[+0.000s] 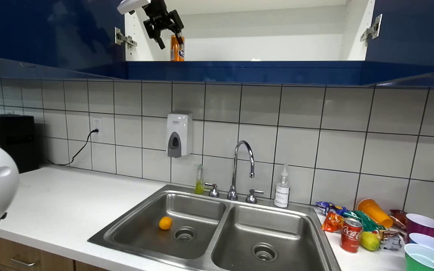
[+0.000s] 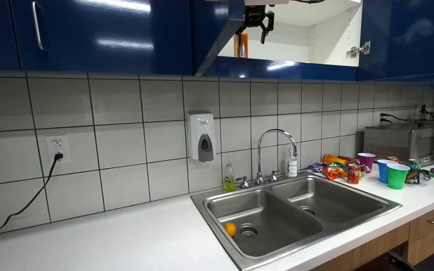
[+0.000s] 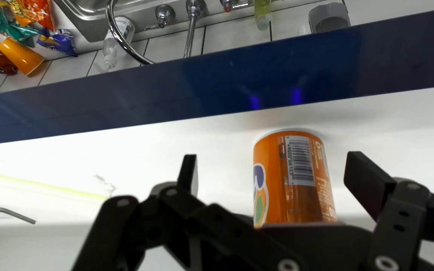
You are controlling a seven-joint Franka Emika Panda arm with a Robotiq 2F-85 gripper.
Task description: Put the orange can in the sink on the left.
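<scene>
The orange can (image 1: 175,54) stands upright on the shelf of the open upper cabinet, near its left end; it also shows in an exterior view (image 2: 242,48) and in the wrist view (image 3: 294,177). My gripper (image 1: 171,44) is open at the upper part of the can. In the wrist view the gripper (image 3: 271,160) has a finger on each side of the can, with gaps on both sides; its body hides one end of the can. The left sink basin (image 1: 202,222) is below the cabinet and also shows in an exterior view (image 2: 277,233). An orange ball-like fruit (image 1: 165,223) lies in it.
The blue cabinet ledge (image 1: 247,70) runs along the shelf front, with an open door (image 2: 217,35) beside the can. Below are the soap dispenser (image 1: 179,134), faucet (image 1: 235,165) and two bottles (image 1: 199,180) (image 1: 282,188). Snack bags, a red can (image 1: 351,235) and cups crowd the right counter.
</scene>
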